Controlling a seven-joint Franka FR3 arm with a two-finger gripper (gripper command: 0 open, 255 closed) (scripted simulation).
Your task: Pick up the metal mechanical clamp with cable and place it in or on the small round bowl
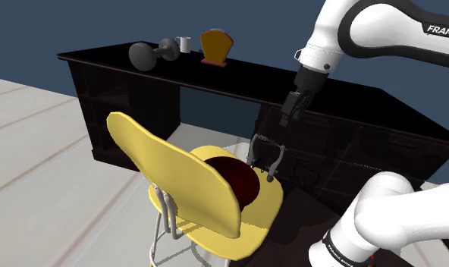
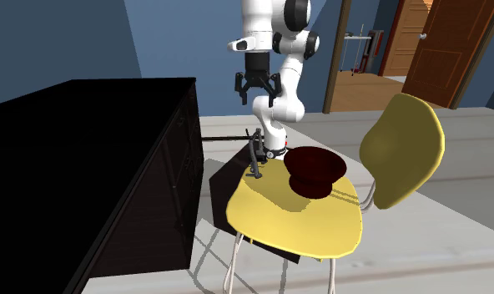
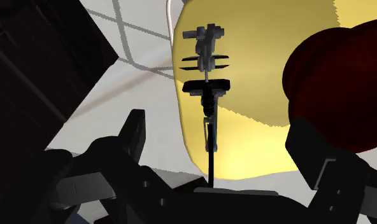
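A dark metal clamp (image 1: 267, 155) with a thin cable lies at the edge of a yellow chair seat (image 1: 270, 203), on the desk side. Beside it on the seat sits a dark red round bowl (image 1: 234, 178). My black gripper (image 1: 291, 114) hangs open in the air above the clamp, touching nothing. In the second exterior view the gripper (image 2: 256, 98) is straight over the clamp (image 2: 255, 157), with the bowl (image 2: 314, 171) to that view's right. In the wrist view the clamp (image 3: 206, 70) lies ahead between the spread fingers (image 3: 133, 137), and the bowl (image 3: 337, 83) sits off to one side.
A black desk (image 1: 215, 76) stands close behind the chair, carrying a grey dumbbell (image 1: 151, 54), a white mug (image 1: 185, 44) and an orange stand (image 1: 215, 47). The yellow chair back (image 1: 170, 171) rises on the side away from the desk. A brown door (image 2: 454, 42) stands beyond.
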